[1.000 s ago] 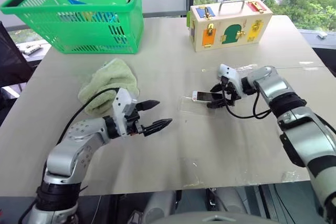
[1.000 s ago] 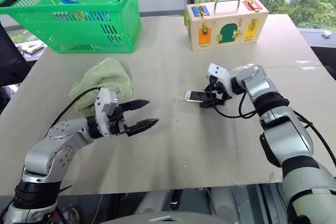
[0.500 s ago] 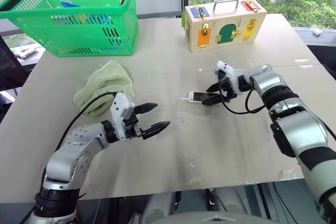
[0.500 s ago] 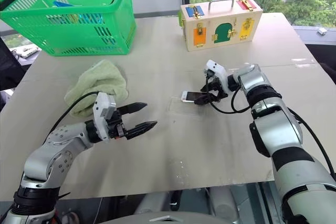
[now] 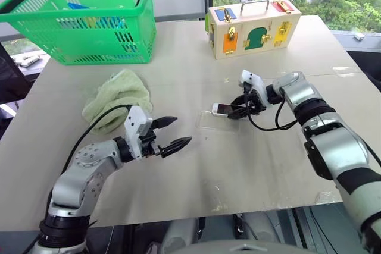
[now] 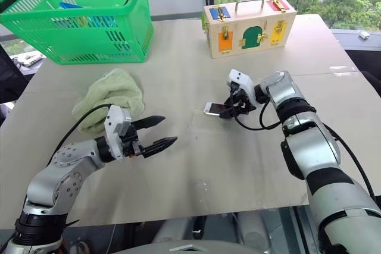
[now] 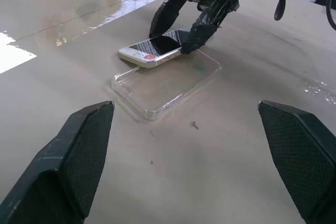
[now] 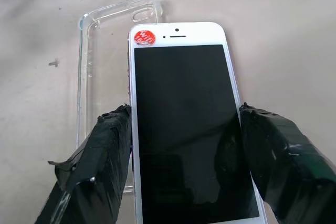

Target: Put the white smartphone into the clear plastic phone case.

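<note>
Nearest, the left tool hovers above the beige surface with its two black fingers spread wide and nothing between them, pointing toward the clear plastic phone case.

That thin transparent shell with rounded corners lies flat on the surface, a little beyond the left tool's tips. Over it, the slim white smartphone with a black glass screen sits tilted: the end bearing a small red round sticker reaches past one long rim of the case, while the other end is lifted. The right tool pinches the smartphone by its two long edges, one black finger on each side, screen facing up. In the right wrist view the case shows beside and beyond the smartphone, not lined up with it.

Left of the case, a crumpled pale green cloth rests on the surface. Farther back from the case stands a wooden box with coloured latched doors and a metal handle, and well to the case's far left stands a green plastic shopping basket.
</note>
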Available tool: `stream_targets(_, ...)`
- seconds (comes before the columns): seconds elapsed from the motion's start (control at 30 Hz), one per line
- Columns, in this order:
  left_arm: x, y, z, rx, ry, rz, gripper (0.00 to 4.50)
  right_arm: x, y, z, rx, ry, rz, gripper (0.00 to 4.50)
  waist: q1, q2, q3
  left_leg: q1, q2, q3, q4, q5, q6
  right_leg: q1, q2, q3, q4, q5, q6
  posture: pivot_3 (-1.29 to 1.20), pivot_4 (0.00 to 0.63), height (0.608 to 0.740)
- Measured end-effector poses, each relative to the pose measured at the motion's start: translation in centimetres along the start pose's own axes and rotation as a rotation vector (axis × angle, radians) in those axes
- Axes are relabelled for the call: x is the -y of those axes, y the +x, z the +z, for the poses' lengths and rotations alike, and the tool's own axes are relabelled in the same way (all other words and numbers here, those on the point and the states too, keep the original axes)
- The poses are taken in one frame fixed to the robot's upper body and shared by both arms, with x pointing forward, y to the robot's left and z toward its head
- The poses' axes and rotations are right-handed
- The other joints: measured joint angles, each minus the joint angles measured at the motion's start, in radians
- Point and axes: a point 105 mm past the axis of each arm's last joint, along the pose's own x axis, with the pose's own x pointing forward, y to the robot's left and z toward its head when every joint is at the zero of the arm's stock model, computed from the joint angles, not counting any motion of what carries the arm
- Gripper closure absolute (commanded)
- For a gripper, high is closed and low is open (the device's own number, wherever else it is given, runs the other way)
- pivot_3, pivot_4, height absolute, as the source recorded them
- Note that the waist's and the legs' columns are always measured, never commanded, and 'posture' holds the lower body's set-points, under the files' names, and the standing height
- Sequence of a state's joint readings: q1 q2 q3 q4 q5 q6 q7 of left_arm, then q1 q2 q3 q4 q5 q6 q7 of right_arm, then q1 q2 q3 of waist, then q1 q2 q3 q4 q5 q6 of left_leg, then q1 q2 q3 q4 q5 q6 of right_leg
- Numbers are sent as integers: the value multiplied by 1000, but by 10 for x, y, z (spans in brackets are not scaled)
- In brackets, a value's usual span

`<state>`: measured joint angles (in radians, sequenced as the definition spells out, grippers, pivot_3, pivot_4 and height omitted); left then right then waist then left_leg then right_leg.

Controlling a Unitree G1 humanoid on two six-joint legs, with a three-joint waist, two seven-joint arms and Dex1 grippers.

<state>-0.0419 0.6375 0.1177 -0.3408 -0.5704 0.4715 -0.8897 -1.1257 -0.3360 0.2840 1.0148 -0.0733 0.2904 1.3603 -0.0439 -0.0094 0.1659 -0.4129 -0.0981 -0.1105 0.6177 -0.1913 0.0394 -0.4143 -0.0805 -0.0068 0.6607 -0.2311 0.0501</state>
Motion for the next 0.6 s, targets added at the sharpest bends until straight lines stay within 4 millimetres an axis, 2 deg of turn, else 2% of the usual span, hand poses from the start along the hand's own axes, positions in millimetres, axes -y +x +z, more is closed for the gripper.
stream_targets(0.17,-4,-1,-4,-3,2,12,0,-11,-1,8,42,-23,13,1757,4,1,1,-3,0,0,0,1,-2,-3,-1,0,0,0,0,0,150,740)
stream_targets(0.37,-7,0,-5,2,5,7,0,-30,-15,35,92,-134,-23,1757,10,1,1,-3,0,0,-1,0,0,-3,-1,-1,-1,0,0,0,150,740)
stream_targets(0.6,-10,1,-5,2,12,13,0,-51,-8,24,25,-167,-68,1757,12,1,1,-3,0,0,-1,0,0,-3,-2,-1,0,0,0,0,150,740)
